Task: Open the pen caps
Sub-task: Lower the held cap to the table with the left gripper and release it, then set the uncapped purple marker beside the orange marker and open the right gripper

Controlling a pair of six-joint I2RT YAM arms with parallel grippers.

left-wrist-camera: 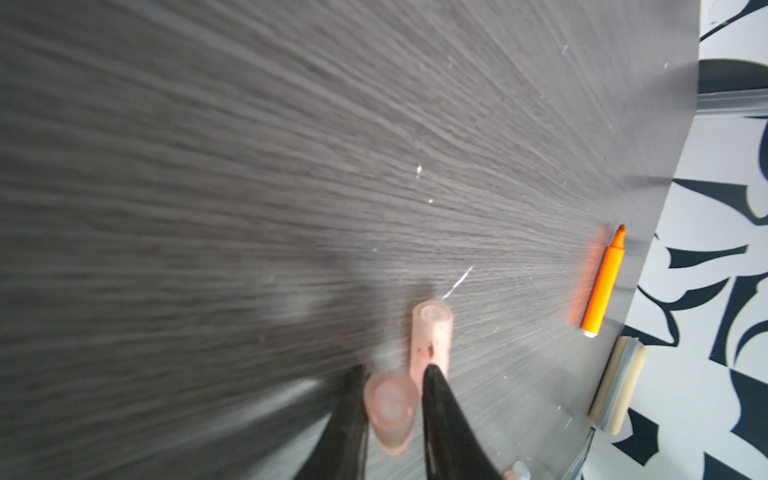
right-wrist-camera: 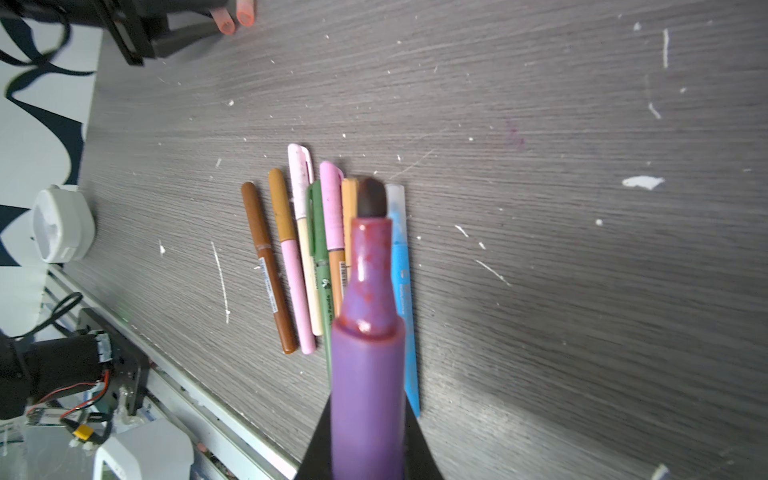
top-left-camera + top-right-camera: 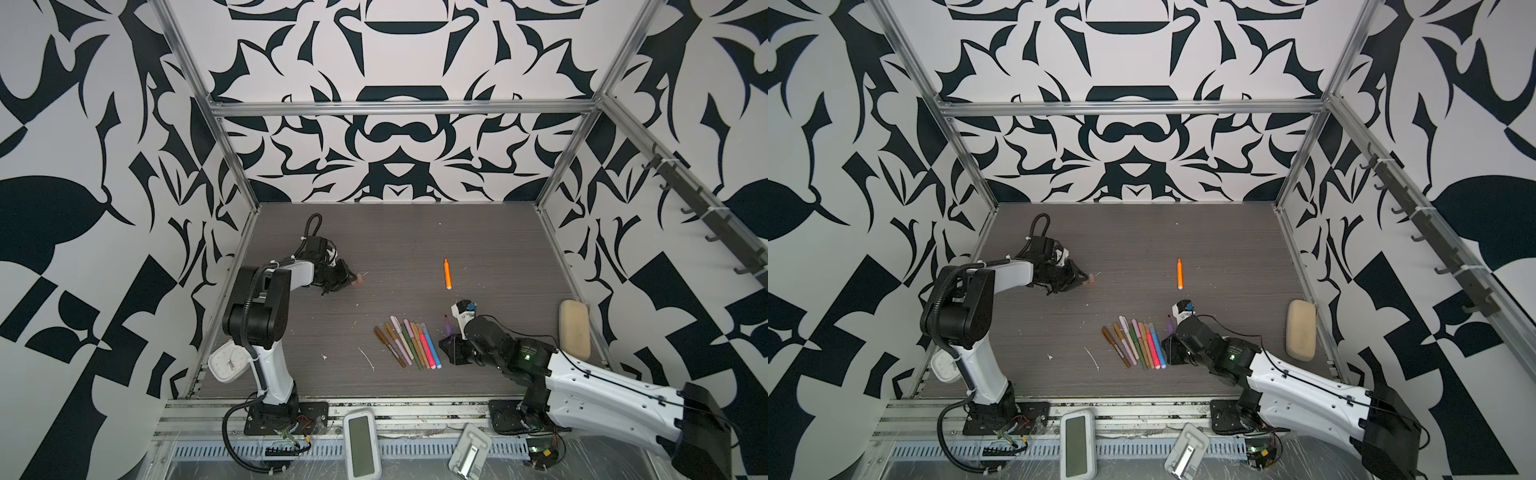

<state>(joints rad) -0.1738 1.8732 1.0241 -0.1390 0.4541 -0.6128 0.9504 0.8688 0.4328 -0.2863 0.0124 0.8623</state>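
Note:
My left gripper (image 3: 353, 280) (image 1: 392, 409) hangs low over the table at the left. A translucent pinkish pen cap (image 1: 390, 411) sits blurred between its slightly parted fingers, with a thin gap at one finger. A second pinkish cap (image 1: 430, 336) lies on the table just beyond; both caps (image 2: 235, 16) also show in the right wrist view. My right gripper (image 3: 449, 337) (image 2: 368, 436) is shut on a purple pen (image 2: 368, 353) (image 3: 1170, 325), uncapped, its dark tip bare. Several capped pens (image 3: 409, 343) (image 2: 291, 257) lie side by side beneath it. An uncapped orange pen (image 3: 447, 274) (image 1: 602, 286) lies alone farther back.
A beige sponge block (image 3: 574, 328) (image 1: 619, 386) lies by the right wall. A white timer (image 3: 227, 360) (image 2: 62, 224) sits behind the left arm at the front left edge. A white device (image 3: 361, 442) and a white bracket (image 3: 469, 451) rest on the front rail.

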